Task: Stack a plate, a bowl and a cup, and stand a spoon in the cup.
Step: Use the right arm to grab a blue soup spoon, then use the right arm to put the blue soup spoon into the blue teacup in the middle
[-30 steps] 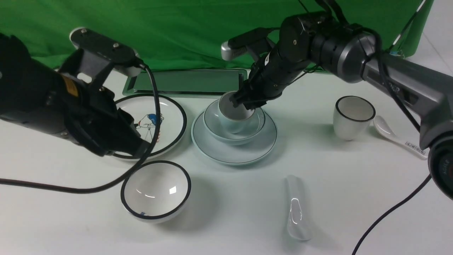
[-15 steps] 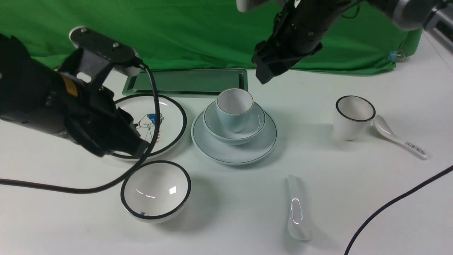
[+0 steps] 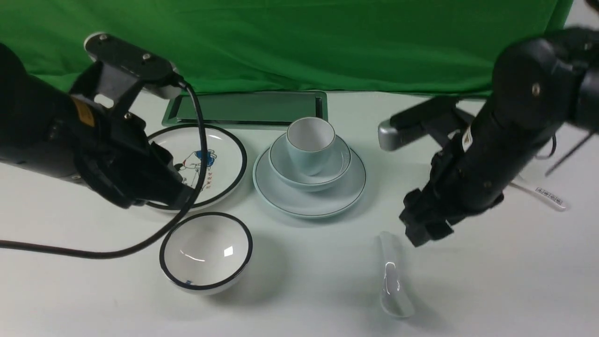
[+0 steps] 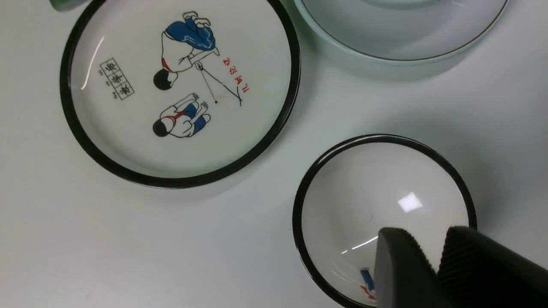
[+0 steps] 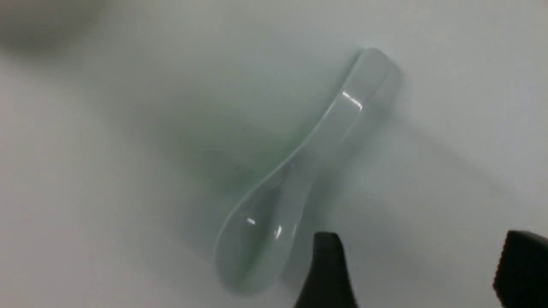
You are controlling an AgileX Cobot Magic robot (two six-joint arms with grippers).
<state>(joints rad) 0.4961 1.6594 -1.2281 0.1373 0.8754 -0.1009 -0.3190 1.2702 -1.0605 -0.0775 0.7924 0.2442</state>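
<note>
the right end effector [image 3: 423, 229] hangs released and empty just beside the spoon [image 3: 392, 276], which lies flat on the table [image 3: 290, 304] in front of the stacked cup [image 3: 310, 142]. best to centre the jaws across the slim handle before clenching, as glossy ceramic likely slips.

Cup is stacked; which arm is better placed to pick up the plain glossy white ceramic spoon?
Right. The right gripper hangs open close to the plain glossy white ceramic spoon lying on the table; the left gripper is farther off, over the black-rimmed white bowl.
</note>
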